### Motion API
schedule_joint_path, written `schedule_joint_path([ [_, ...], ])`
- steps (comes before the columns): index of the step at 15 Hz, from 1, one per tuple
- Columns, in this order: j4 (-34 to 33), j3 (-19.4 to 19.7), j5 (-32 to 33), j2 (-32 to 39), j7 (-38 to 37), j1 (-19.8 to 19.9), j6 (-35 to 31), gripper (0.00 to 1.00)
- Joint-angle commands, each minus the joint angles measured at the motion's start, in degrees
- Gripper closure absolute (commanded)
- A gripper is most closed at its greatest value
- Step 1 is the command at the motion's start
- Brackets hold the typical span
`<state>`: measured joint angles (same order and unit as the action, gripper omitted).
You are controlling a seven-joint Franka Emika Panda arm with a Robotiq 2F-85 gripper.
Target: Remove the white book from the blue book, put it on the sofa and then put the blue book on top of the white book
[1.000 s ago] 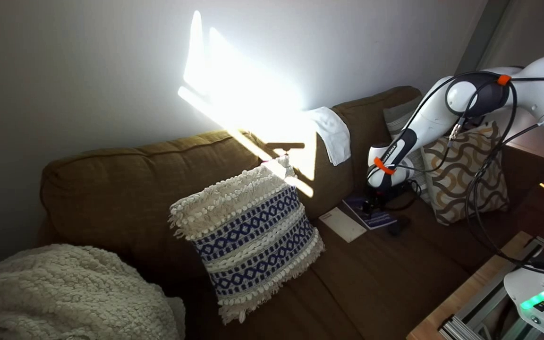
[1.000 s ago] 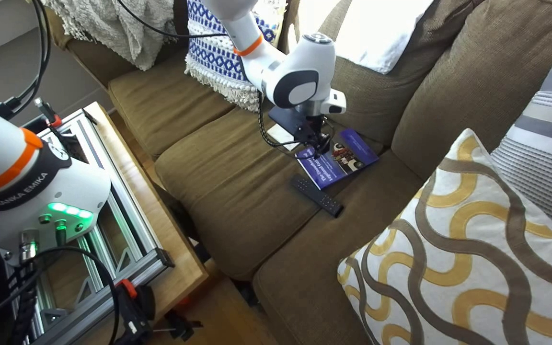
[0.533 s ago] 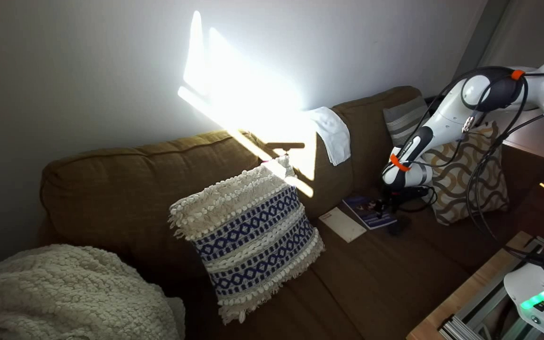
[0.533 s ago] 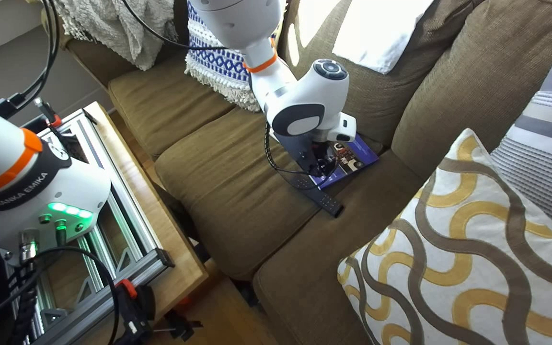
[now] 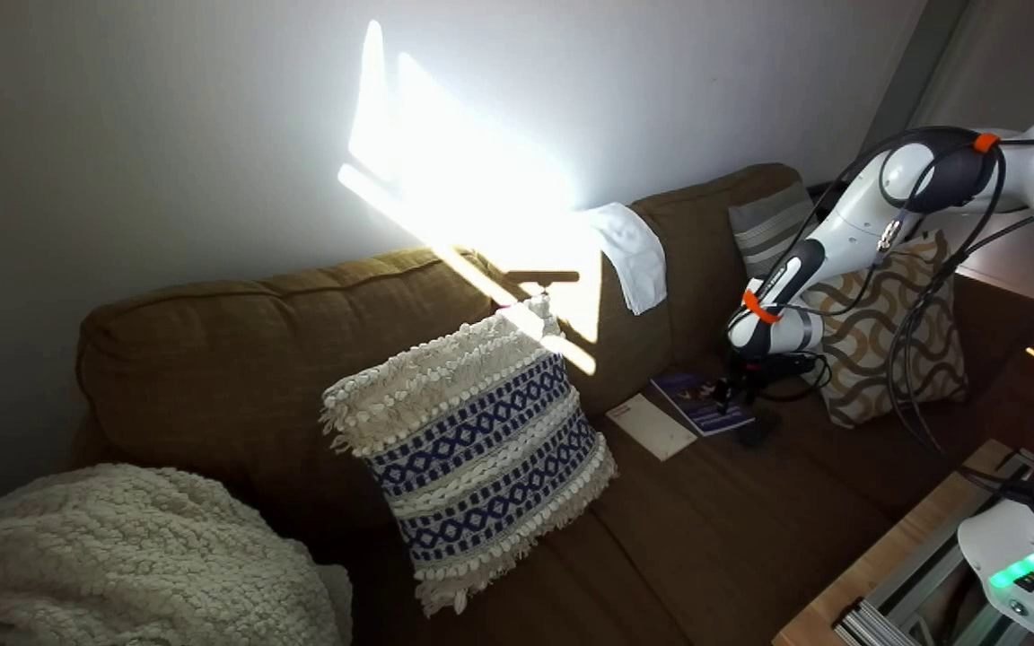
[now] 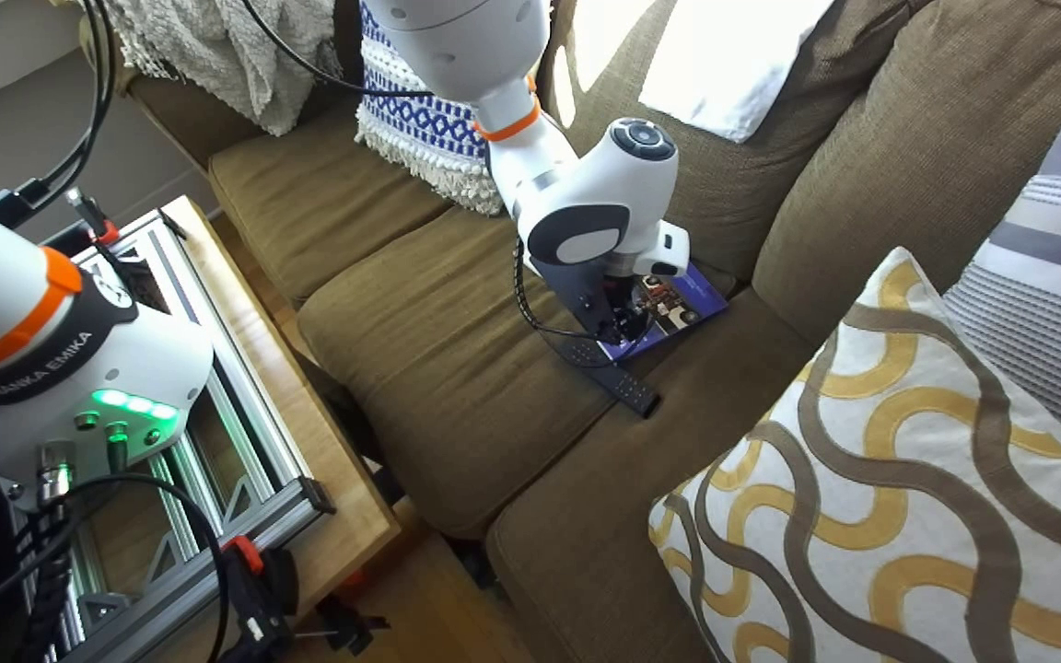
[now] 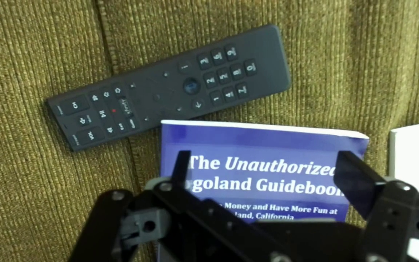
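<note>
white book: laid flat on sofa, just beside blue guidebook; removal judged done.
claw: spread wide over blue guidebook's title end; nothing seen gripped, contact cannot be told.
stack: not yet made; blue guidebook, on sofa, is left to be grasped and set atop white book.

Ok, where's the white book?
In an exterior view, the white book lies on the sofa, with the fringed pillow to its left and the blue book to its right. In the wrist view, it's at the right edge.
</note>
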<state>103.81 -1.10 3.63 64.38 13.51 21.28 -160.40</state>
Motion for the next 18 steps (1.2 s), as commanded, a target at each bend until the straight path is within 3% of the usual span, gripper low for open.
schedule_joint_path([
  [1, -3.22, -2.32, -1.45, 2.44, 5.54, 6.19, 2.40, 0.00],
  [6, -6.77, -6.68, -3.03, 5.65, 12.80, 14.57, 3.08, 0.00],
  [11, -12.72, -15.14, -4.93, 11.35, 20.12, 24.35, 4.48, 0.00],
  [15, -18.51, -17.15, -6.30, 15.30, 21.58, 26.18, 11.07, 0.04],
  [18, -22.88, -17.27, -8.07, 17.84, 22.60, 26.06, 15.39, 0.00],
])
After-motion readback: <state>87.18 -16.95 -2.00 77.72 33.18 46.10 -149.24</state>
